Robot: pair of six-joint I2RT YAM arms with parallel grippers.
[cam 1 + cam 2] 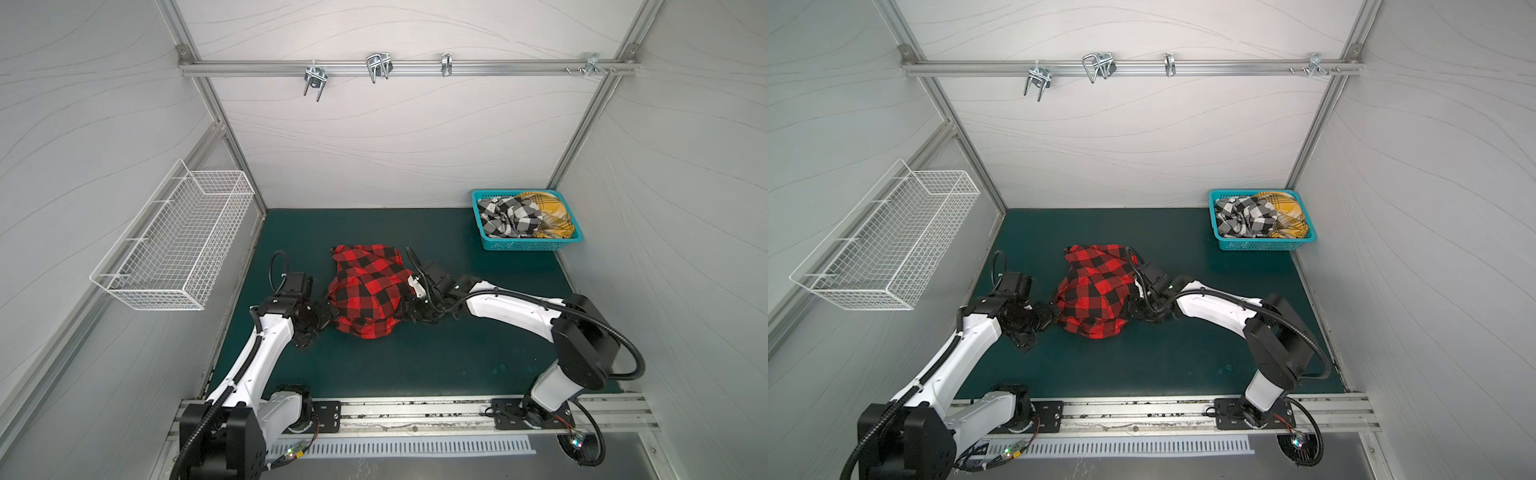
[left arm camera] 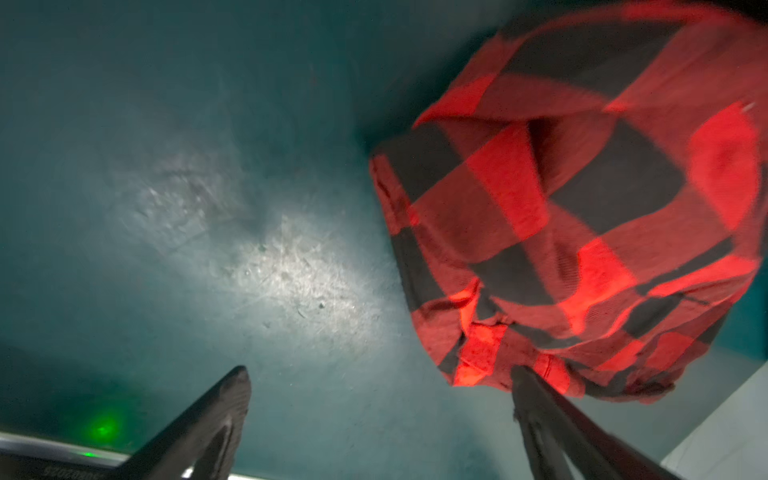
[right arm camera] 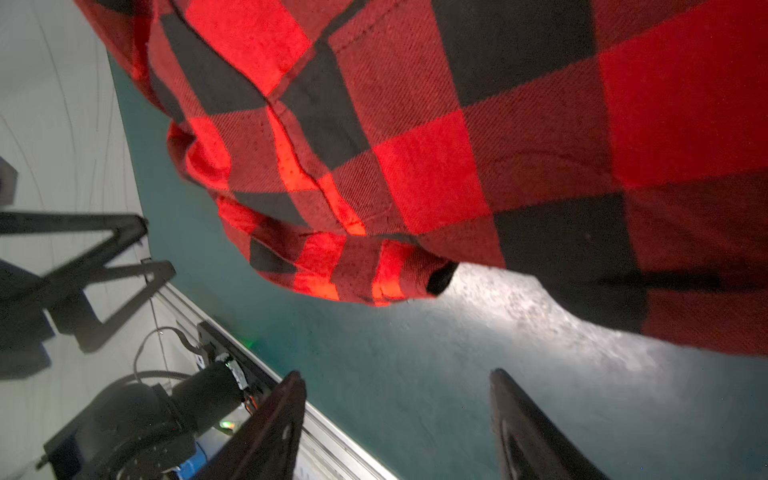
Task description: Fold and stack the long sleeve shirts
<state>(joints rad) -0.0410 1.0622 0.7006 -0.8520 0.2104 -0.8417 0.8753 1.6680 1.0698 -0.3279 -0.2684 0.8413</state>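
Left pincer (image 2: 380, 370) blurred, spread wide, red-and-black shirt (image 2: 582, 208) cropped at frame edge

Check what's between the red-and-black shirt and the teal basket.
Only bare green mat: both top views show nothing lying between the red-and-black shirt and the teal basket.

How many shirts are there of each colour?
Red-and-black shirt: 1
Black-and-white shirt: 1
Yellow shirt: 1
Total: 3 shirts
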